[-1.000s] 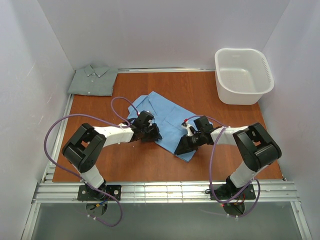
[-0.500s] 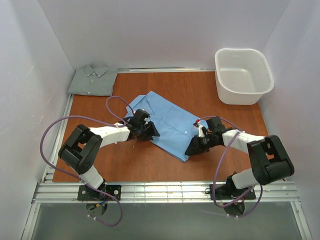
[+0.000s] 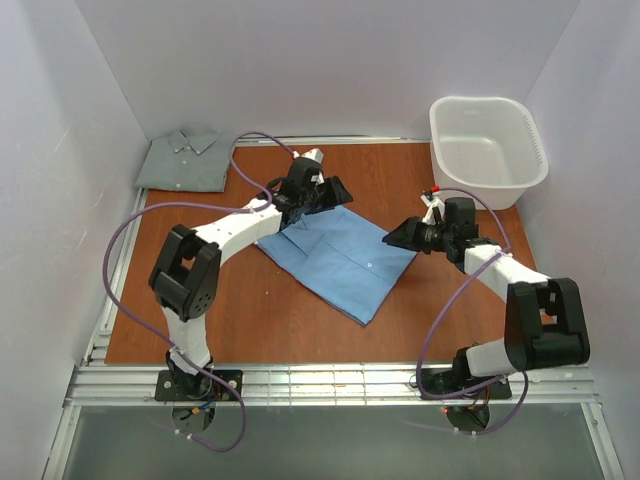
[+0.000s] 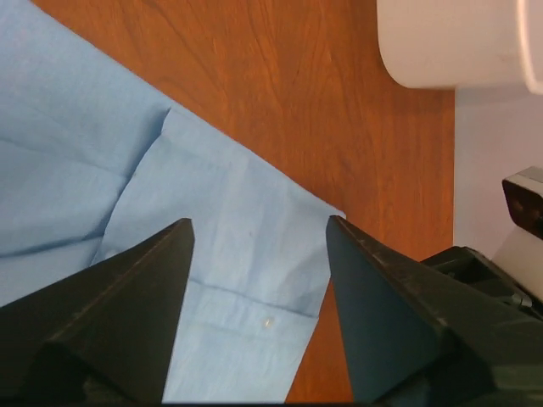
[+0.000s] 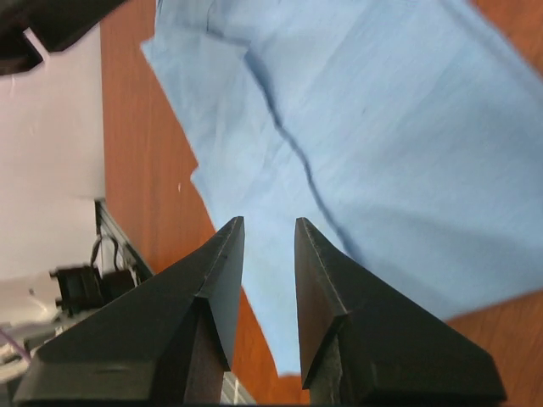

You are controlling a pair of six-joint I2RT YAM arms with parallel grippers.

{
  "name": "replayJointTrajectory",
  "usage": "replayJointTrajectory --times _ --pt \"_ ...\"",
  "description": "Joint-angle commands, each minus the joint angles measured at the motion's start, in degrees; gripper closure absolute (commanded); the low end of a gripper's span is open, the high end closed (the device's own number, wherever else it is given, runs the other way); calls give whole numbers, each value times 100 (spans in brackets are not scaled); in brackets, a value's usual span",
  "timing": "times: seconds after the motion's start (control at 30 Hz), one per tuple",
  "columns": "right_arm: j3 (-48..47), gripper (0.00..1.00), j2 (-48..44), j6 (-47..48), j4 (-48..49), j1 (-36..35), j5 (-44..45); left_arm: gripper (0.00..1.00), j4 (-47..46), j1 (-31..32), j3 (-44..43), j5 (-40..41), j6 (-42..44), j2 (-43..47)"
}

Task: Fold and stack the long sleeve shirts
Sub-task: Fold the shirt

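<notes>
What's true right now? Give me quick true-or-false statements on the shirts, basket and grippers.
1. The grey-green shirt lies folded in the far-left corner. True.
2. The blue shirt is stacked on it. False: it lies mid-table, apart.
3. The left gripper is open above the blue shirt. True.
4. The white basket holds a shirt. False: it is empty.
5. The right gripper hovers over the basket. False: it is at the blue shirt's right edge.

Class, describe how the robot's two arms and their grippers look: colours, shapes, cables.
Left arm and right arm: white links, black joints, each trailed by a looping purple cable. Left gripper and right gripper: black, with dark wedge-shaped fingers.
</notes>
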State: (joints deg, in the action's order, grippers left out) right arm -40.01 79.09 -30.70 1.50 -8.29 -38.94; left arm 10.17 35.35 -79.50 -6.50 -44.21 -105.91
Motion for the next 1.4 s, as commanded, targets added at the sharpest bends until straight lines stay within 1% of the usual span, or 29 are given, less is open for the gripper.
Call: replayJointTrajectory --times 0.0,0.03,0.13,0.17,0.23,0.27,0.3,0.33,0.37,0.47,0.6,0.73,0.83,0.93,1.1,1.13,1.17,1.3,1.37 --pt "-156 77 501 -823 1386 -23 457 42 -138 15 -476 -167 289 -665" --pt "-148 77 607 -937 1762 -23 536 48 -191 50 -557 -193 316 -790" --pt "-261 77 1072 -1201 2205 -41 563 56 -410 112 -829 -281 465 -1256" --pt "-305 77 1300 -1236 2441 -75 563 60 -550 130 -856 -325 509 -1335" --pt "-420 78 1503 -1324 2644 -120 572 65 -718 156 -882 -404 605 -1528" --pt "-446 78 1696 -1360 2793 -155 580 70 -901 173 -865 -413 632 -1573" --pt "-481 78 1802 -1377 2864 -172 589 71 -981 182 -848 -457 659 -1625" --pt "-508 78 1881 -1430 2926 -190 598 72 -982 200 -821 -475 702 -1704" --pt "-517 78 2056 -1465 3092 -216 589 73 -1269 209 -804 -492 729 -1740" --pt "-490 78 2364 -1553 3347 -225 589 73 -1526 209 -733 -405 729 -1906" --pt "-359 79 2708 -1597 3611 -217 659 73 -1729 200 -664 -290 615 -2162" --pt "36 80 2840 -1659 3927 -138 764 74 -2177 147 -180 -106 334 -2180" --pt "440 80 2875 -1667 4182 38 712 75 -2160 86 -21 9 228 -2259" --pt "836 80 2823 -1694 4367 266 660 76 -2116 24 40 26 123 -2338" --pt "1503 80 2437 -1773 4631 767 581 77 -2099 -46 137 79 35 -2338" --pt "1592 80 2331 -1756 4640 1003 537 77 -2098 -37 154 79 35 -2329" --pt "1662 80 2278 -1738 4658 1092 519 77 -2098 -37 155 70 35 -2329" --pt "2031 80 1944 -1738 4658 1523 361 76 -2107 -46 49 -166 79 -2242" --pt "2164 80 1558 -1738 4597 1682 238 74 -2107 -46 -12 -378 227 -2049"
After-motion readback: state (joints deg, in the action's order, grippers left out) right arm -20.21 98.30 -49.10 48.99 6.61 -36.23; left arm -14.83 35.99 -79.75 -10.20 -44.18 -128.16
